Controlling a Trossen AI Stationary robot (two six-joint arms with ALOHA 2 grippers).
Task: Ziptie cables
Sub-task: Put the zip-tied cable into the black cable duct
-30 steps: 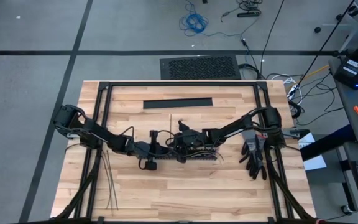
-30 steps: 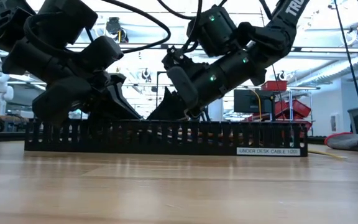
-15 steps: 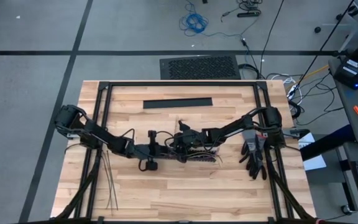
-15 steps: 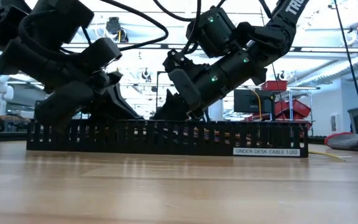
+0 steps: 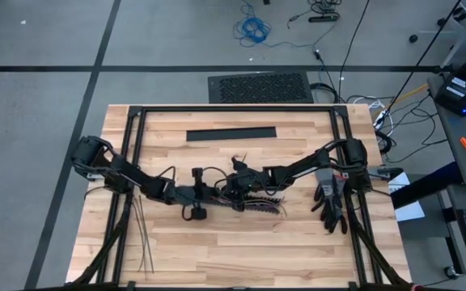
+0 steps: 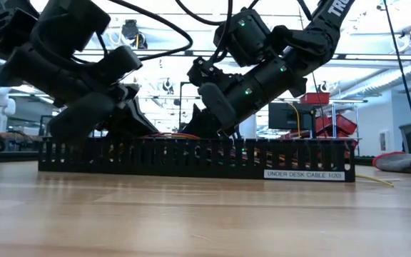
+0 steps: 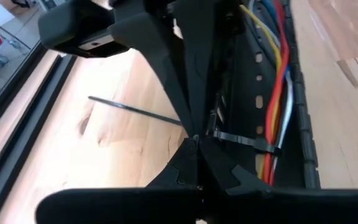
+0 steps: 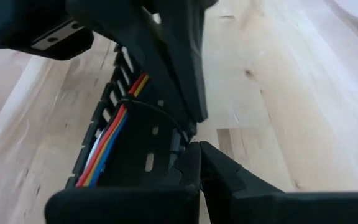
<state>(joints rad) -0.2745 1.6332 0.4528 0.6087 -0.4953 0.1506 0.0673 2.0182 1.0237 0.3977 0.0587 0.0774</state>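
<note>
We are working both arms low over the black slotted duct at mid-surface, where the cables are lying inside the channel with a ziptie already looped round them. The left gripper is pinching its fingers tight on the ziptie's free tail, and the right gripper is sitting with fingers closed beside the same band — whether it is gripping anything we cannot tell. The wires are looking light and floppy and the strap thin, springy and slick — so we judge the tail near the loop the best hold, while spare zipties are lying near the left edge.
</note>
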